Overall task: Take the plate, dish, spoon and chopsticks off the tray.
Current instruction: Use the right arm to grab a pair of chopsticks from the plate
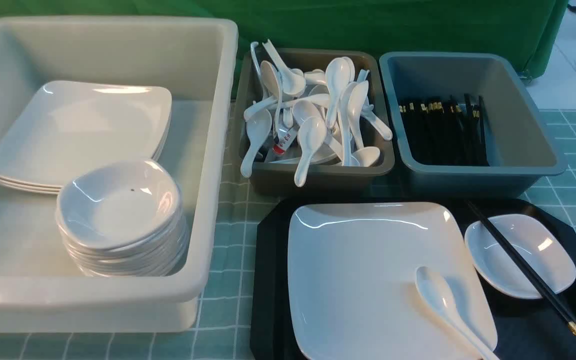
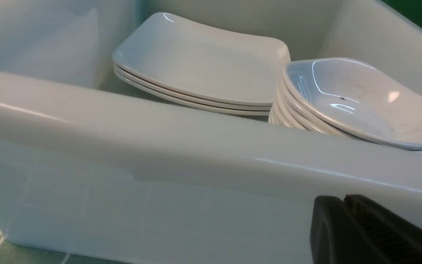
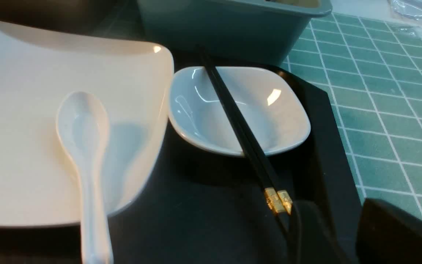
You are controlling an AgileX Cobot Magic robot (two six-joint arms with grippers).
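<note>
Now, farthest left, the left hand (image 2: 343, 207) is sitting pressed shut on nothing, just outside the tub (image 1: 93, 295). The tub is holding stacked plates (image 1: 78, 130) and stacked dishes (image 1: 118, 205), so crockery is evidently being sorted there. Further along the desk (image 1: 228, 240), a spoon bin (image 1: 318, 177) and a chopstick bin (image 1: 478, 175) are giving each utensil its own place. Nothing is leaving the tray (image 1: 268, 280) yet. The plate (image 1: 368, 270) is lying on it, carrying the spoon (image 1: 443, 305), whose handle is overhanging the near edge. Just beside the plate, the dish (image 1: 543, 250) is propping the chopsticks (image 1: 533, 276) across its rim. The right hand (image 3: 337, 220) is hovering low, part open and empty, just beside their gold-banded ends. It is probably lining up on them first, since they are blocking the dish.
</note>
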